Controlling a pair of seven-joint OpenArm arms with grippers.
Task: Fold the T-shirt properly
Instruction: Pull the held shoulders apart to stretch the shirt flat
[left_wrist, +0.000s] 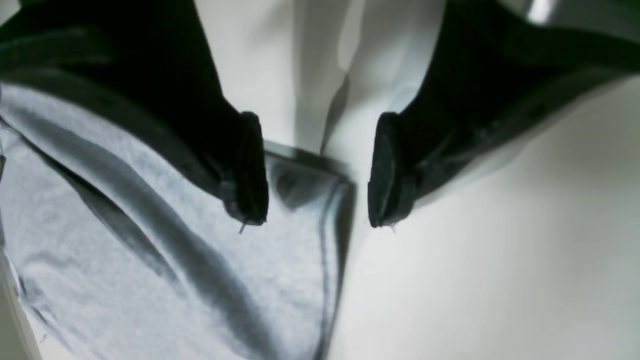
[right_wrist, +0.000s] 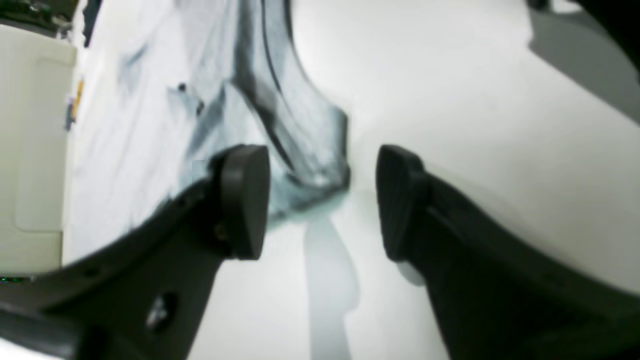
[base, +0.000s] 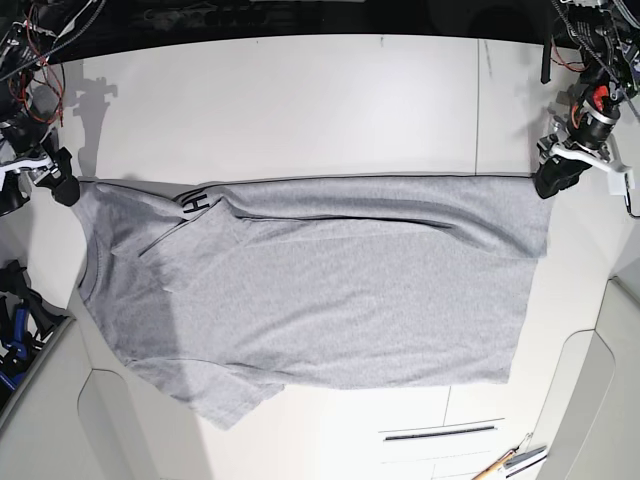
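The light grey T-shirt (base: 340, 290) lies flat on the white table (base: 300, 110), folded along its far edge, with a bit of black lettering (base: 195, 203) showing near the left. A sleeve sticks out at the front left. My left gripper (base: 550, 183) stands at the shirt's far right corner. In the left wrist view the left gripper (left_wrist: 315, 220) is open, and the hemmed corner of the T-shirt (left_wrist: 300, 200) lies between its fingers. My right gripper (base: 66, 190) is at the far left corner. It is open too (right_wrist: 320, 155), straddling the T-shirt (right_wrist: 310, 165) corner.
A pen-like tool (base: 510, 462) lies at the front right edge. Cables and a blue object (base: 10, 330) sit off the table's left side. A cream panel (right_wrist: 30, 150) borders the shirt in the right wrist view. Table seams run along the front right.
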